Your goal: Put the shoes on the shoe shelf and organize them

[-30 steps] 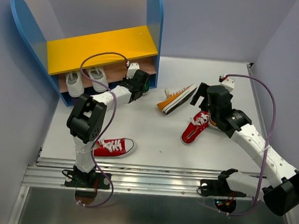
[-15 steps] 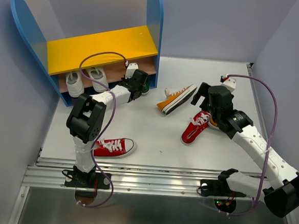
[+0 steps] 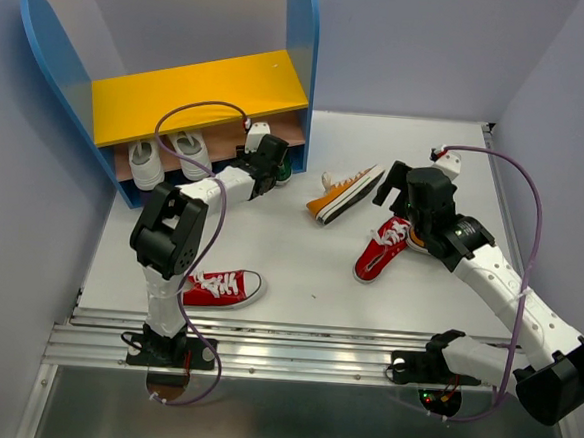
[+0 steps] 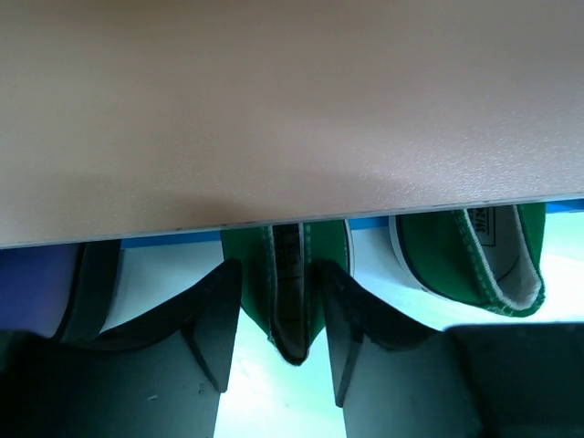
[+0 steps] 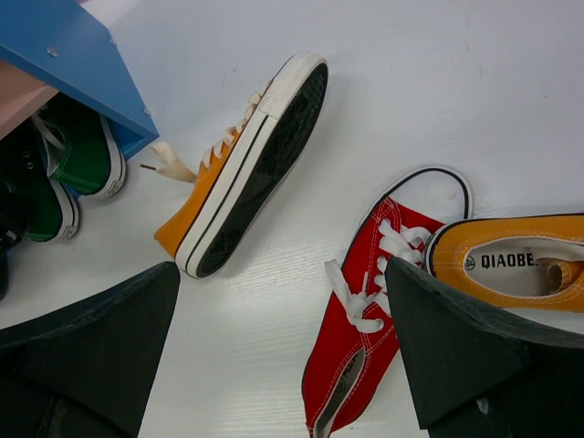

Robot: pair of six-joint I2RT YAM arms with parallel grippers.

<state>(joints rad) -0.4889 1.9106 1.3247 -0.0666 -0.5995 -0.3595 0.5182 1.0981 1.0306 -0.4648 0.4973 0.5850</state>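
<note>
Letting go of a green sneaker's heel end with my left end effector (image 4: 278, 310), fingers opening on either side of it, reached in under the yellow top board (image 3: 201, 92) at the right end of the shoe shelf (image 3: 303, 39). The heel grip makes sense to me: toe goes in first, and the low tier leaves no room to come in from above. A second green sneaker (image 4: 465, 255) sits just beside it on the right, so I read this as pairing the greens on the lower tier; release now under way. My right end effector (image 5: 283, 342) is spread wide, holding nothing, hovering over the red sneaker (image 5: 365, 319) out on the worktop (image 3: 269, 268), probably staged for the next pick. Only the wrist views show the two greens clearly; from the top view my left end effector (image 3: 266, 157) sits at the board edge and the greens are barely a sliver. The right wrist view shows one orange sneaker (image 5: 242, 173) lying on its side, sole towards the camera, and the other orange sneaker (image 5: 511, 260) upright just beside the red one; my right arm mostly hides that one from above. Only the top view shows the other red sneaker (image 3: 222, 287) near my left arm's base and a pale pair (image 3: 146, 161) at the left of the tier above the greens.
</note>
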